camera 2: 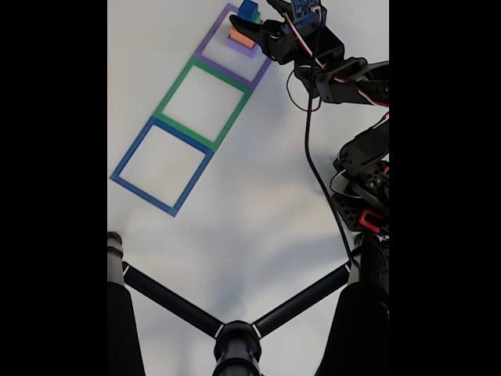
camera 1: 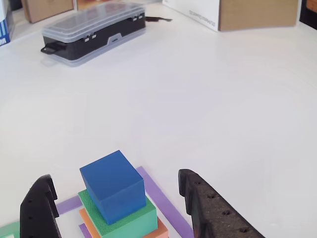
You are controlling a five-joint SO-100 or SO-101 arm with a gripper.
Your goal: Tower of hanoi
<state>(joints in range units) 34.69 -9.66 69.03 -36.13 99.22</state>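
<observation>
In the other view a blue cube [camera 1: 113, 186] tops a stack, with a wider green block [camera 1: 131, 220] under it and an orange block [camera 1: 161, 229] below that. The stack stands inside a purple tape square [camera 1: 158, 198]. My gripper [camera 1: 115, 178] is open, its two black fingers [camera 1: 208, 208] standing on either side of the stack and apart from it. In the fixed view the stack [camera 2: 244, 23] sits in the purple square [camera 2: 213, 31] at the top, with the gripper [camera 2: 252, 33] reaching over it. A green square [camera 2: 172, 90] and a blue square [camera 2: 131, 149] follow in a row.
A clear-lidded black plastic case [camera 1: 94, 32] lies at the far left of the white table, and a cardboard box [camera 1: 247, 12] stands at the far right. In the fixed view, black tripod legs [camera 2: 168, 301] cross the bottom and a black cable [camera 2: 313, 157] runs along the arm.
</observation>
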